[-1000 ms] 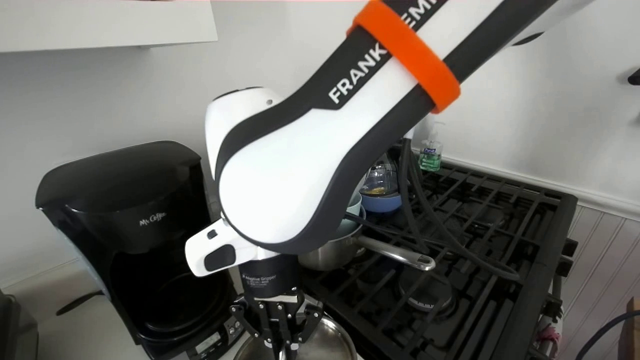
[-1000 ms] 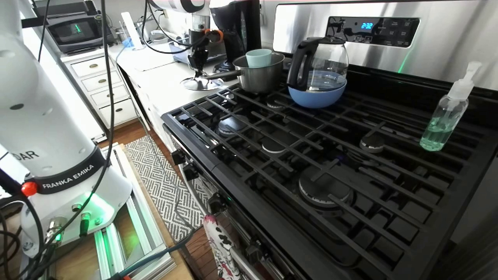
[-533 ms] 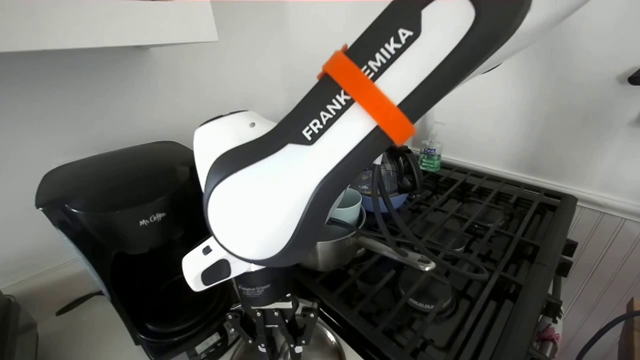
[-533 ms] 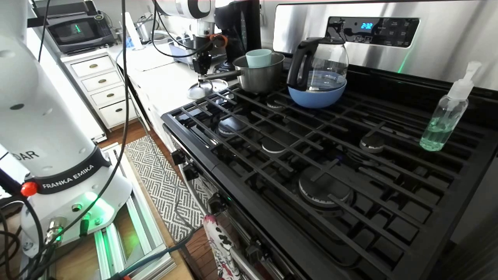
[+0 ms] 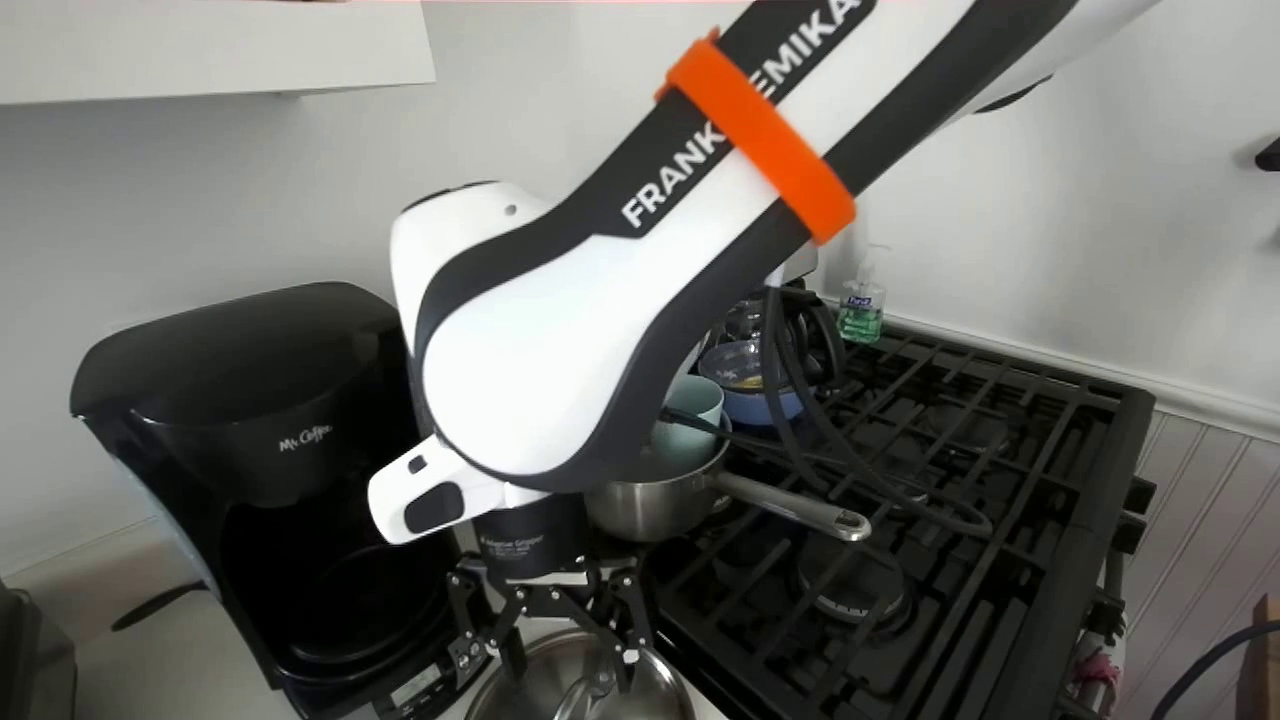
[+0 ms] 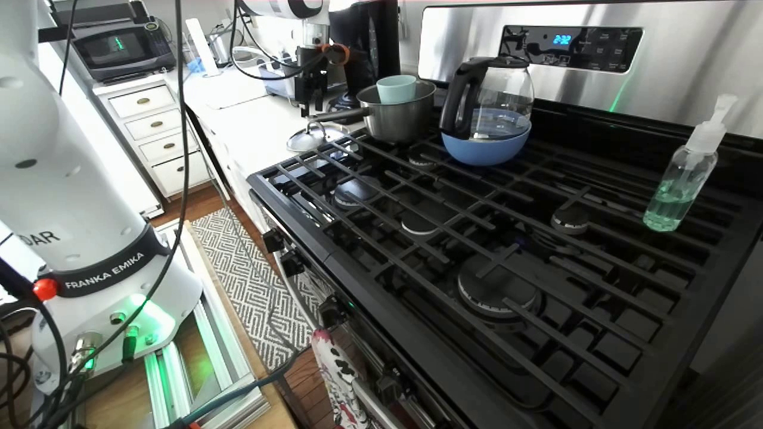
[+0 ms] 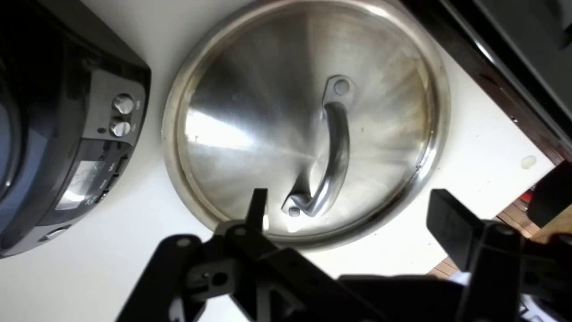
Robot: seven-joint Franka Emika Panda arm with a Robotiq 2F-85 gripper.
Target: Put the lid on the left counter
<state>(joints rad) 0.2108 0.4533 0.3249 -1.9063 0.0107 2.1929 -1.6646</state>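
The round silver lid (image 7: 250, 94) lies flat on the white left counter (image 7: 152, 205), its arched metal handle (image 7: 339, 147) facing up. Both exterior views show the lid (image 5: 530, 685) too, close beside the stove's edge (image 6: 310, 142). Just above it hangs my gripper (image 5: 571, 675), its jaws spread wide and nothing between them. In the wrist view the gripper (image 7: 348, 194) has one finger over the lid near the handle's lower end, the other out past the rim. The handle is free of both fingers. In an exterior view the lower part of the lid is cut off by the frame.
A black coffee maker (image 5: 250, 400) stands close by the lid. On the black grated stove (image 6: 417, 226) are a saucepan (image 6: 411, 122) holding a pale cup (image 6: 396, 89), a glass carafe (image 6: 506, 89) in a blue bowl (image 6: 486, 149), and a sanitizer bottle (image 6: 673, 196).
The lid was carried down and slightly toward the stove onto the counter. My jaws then opened and let go of its handle, and the gripper has risen a little above it.
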